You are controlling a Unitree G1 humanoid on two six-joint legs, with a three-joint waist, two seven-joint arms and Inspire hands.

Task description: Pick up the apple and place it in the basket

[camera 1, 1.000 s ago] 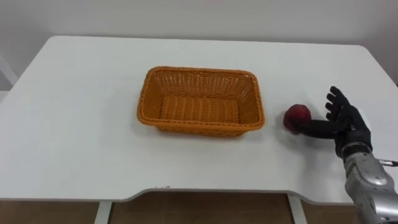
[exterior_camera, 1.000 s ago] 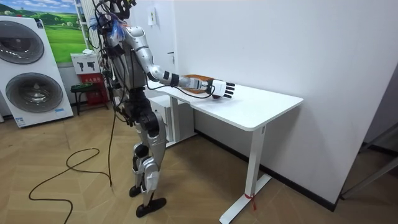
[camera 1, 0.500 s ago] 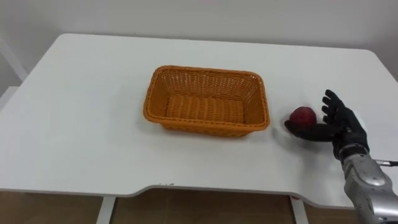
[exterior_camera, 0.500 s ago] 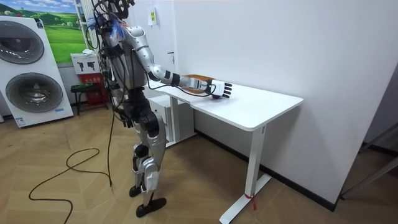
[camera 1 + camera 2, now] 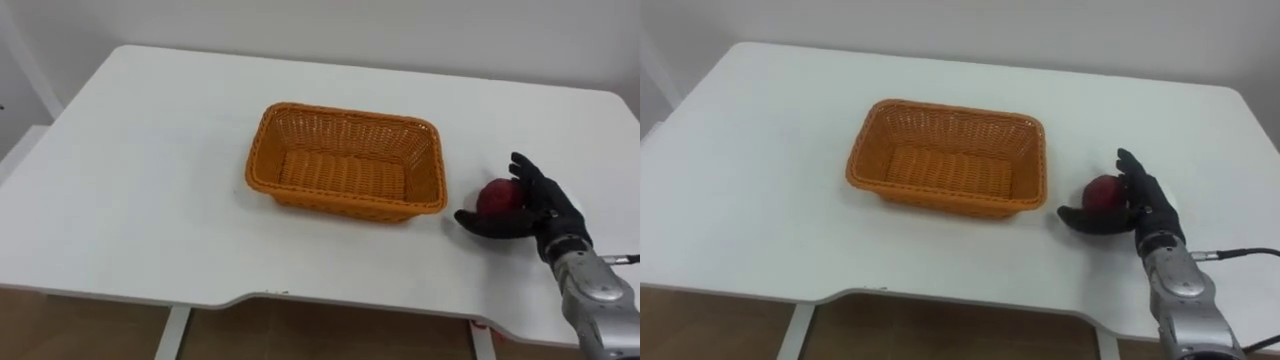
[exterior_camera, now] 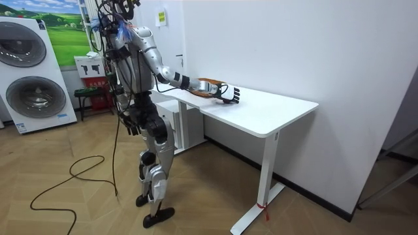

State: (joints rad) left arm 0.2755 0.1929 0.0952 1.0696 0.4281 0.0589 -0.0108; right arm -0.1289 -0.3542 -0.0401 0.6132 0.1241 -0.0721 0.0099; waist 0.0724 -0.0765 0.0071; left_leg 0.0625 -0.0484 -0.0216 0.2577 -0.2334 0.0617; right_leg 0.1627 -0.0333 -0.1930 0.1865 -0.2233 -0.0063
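Where the white table [image 5: 150, 200] runs out to the right, the red apple [image 5: 495, 196] sits just right of the orange wicker basket [image 5: 345, 160] — within the open right hand [image 5: 545, 212], whose thumb lies along its near side while the fingers stand at its right.

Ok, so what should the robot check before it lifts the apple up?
1. Right hand wrapped round the apple: not yet, hand open, thumb in front, fingers to the right.
2. Grip tight enough to lift: cannot tell.
3. Basket empty, with room for the apple: ok.
4. Basket upright on the table, to the left of the apple: ok.
5. Way from apple to basket free: ok, nothing lies between them.
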